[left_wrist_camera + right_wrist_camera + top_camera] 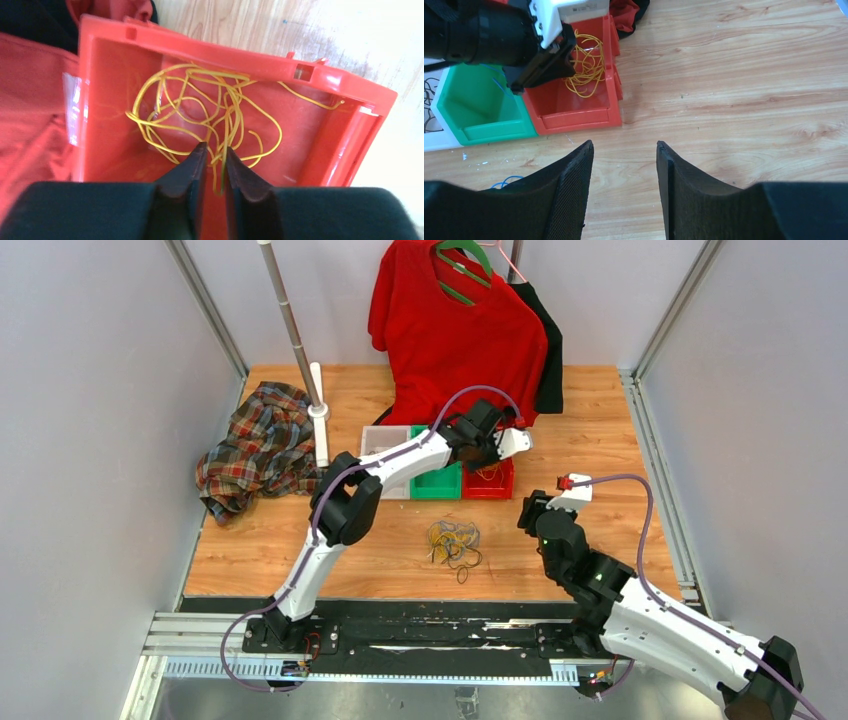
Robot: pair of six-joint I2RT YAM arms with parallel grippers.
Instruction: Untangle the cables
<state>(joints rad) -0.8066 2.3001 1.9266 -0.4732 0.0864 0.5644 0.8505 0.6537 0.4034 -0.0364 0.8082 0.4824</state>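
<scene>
Op., for your record: red bin (250, 62) is glossy plastic w/ glare spots. Green bin (479, 125) is smooth plastic, semi-gloss. Yellow cable (215, 74) has a smooth, shiny sheath. Table (749, 75) is wood-grain, matt. Plaid shirt (255, 445) is soft cloth. Pole (293, 330) is bright metal.

The left arm (330, 540) reaches far forward, elbow raised and wrist tipped over. Its left gripper (214, 152) points steeply down with the jaws parted by only a narrow slit. The right arm (640, 615) is folded in closer. The right gripper (625, 145) slants down and forward, jaws wide apart, and the other claw hangs ahead of it and to its left.
</scene>
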